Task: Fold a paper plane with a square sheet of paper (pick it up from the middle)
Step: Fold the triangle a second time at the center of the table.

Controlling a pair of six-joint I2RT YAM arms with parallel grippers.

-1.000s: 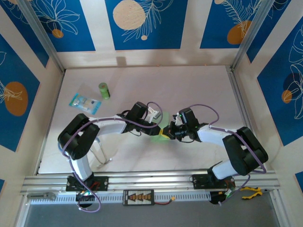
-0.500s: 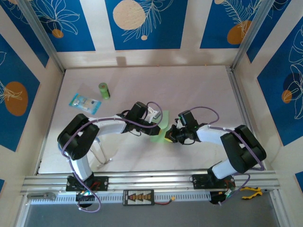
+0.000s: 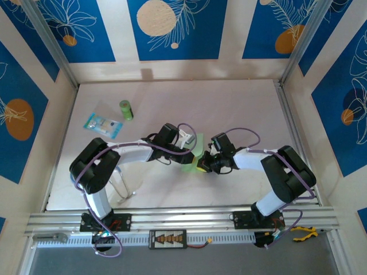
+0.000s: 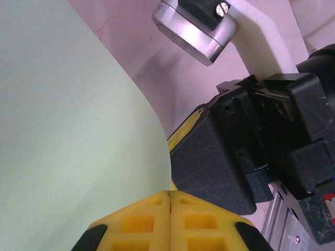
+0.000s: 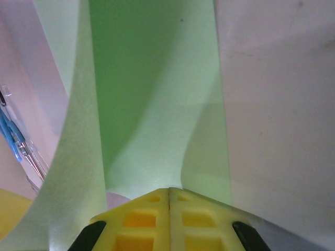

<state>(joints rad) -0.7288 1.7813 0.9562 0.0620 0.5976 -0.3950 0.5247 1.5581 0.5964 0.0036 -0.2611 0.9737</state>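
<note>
The square sheet of paper [image 3: 199,144] is pale green and hangs bent between my two grippers at the middle of the table. In the left wrist view the paper [image 4: 68,120] curves down into the seam of my left gripper [image 4: 171,194], which is shut on its edge. The right gripper's black body [image 4: 225,157] sits close beside it. In the right wrist view the paper [image 5: 152,104] is bowed into a trough, and my right gripper [image 5: 169,190] is shut on its near edge. From above, the left gripper [image 3: 192,153] and right gripper [image 3: 202,165] almost touch.
A small green cylinder [image 3: 125,109] and a clear blue-printed packet [image 3: 103,123] lie at the table's far left. A bent wire piece [image 3: 123,184] rests near the left arm's base. Walls and metal rails ring the pale table [image 3: 241,109].
The right arm's elbow has swung left toward the middle and its wrist has turned slightly. Both grippers stay shut on the paper. The left arm has hardly moved.
</note>
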